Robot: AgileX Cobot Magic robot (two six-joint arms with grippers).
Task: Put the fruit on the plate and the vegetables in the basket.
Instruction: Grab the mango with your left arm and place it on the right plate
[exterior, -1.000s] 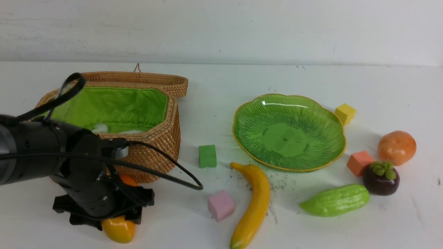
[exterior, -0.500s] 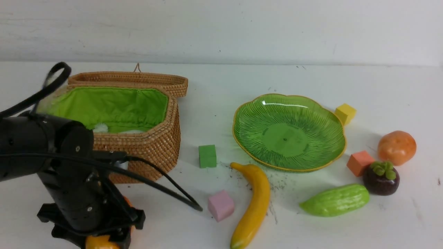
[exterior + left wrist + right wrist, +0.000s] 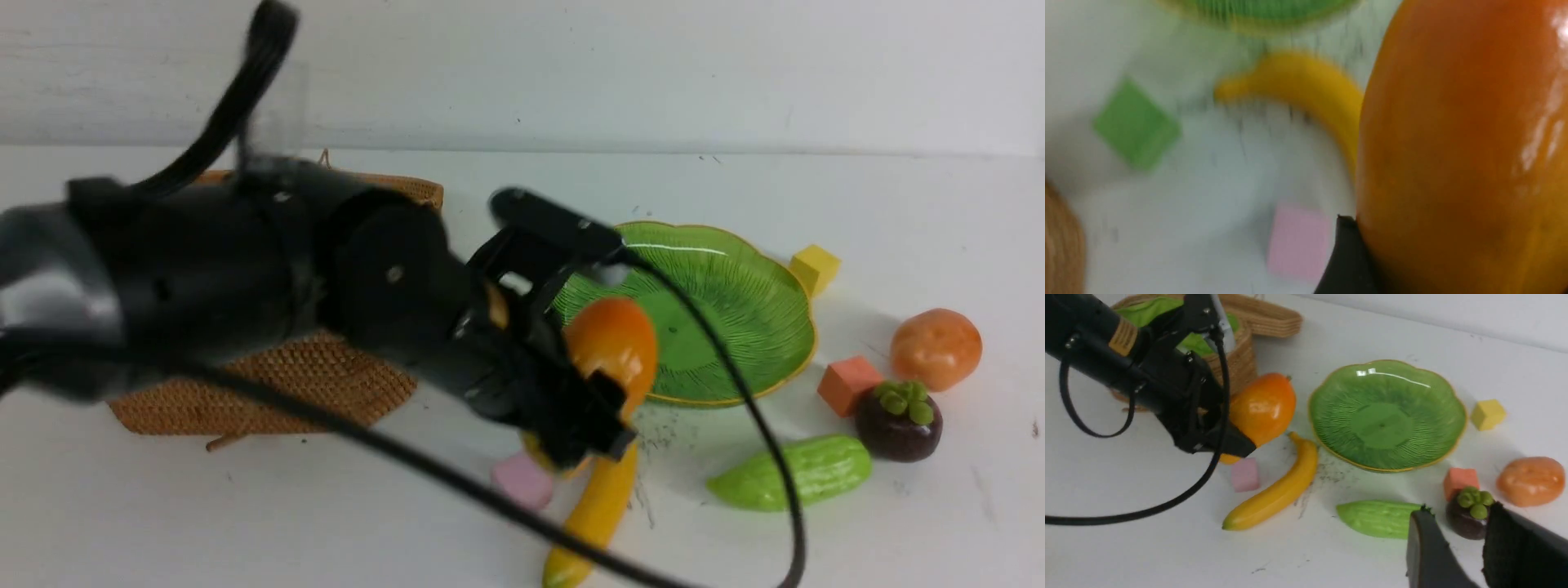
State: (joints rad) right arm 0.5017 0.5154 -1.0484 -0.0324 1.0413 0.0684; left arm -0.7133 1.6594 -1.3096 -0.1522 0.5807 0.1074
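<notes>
Left gripper (image 3: 584, 359) had risen from low on the table by the basket's near corner half a second before, and swung right. It was clamped on the mango (image 3: 616, 339), which hung in the air just at the near-left edge of the plate. By my judgement, the first fruit was lifted and only the release over the dish remained.

The basket (image 3: 269, 400) sat at the left. The arm hid its inside, so its contents could not be told. The banana (image 3: 600, 498) lay on the table below the gripper. The plate (image 3: 735, 278) held nothing yet. Further right, the gourd (image 3: 796, 474), mangosteen (image 3: 898, 420) and tomato-like ball (image 3: 935, 347) sat unsorted on the table. The right gripper (image 3: 1470, 555) hung near them with its fingers parted, holding nothing.
</notes>
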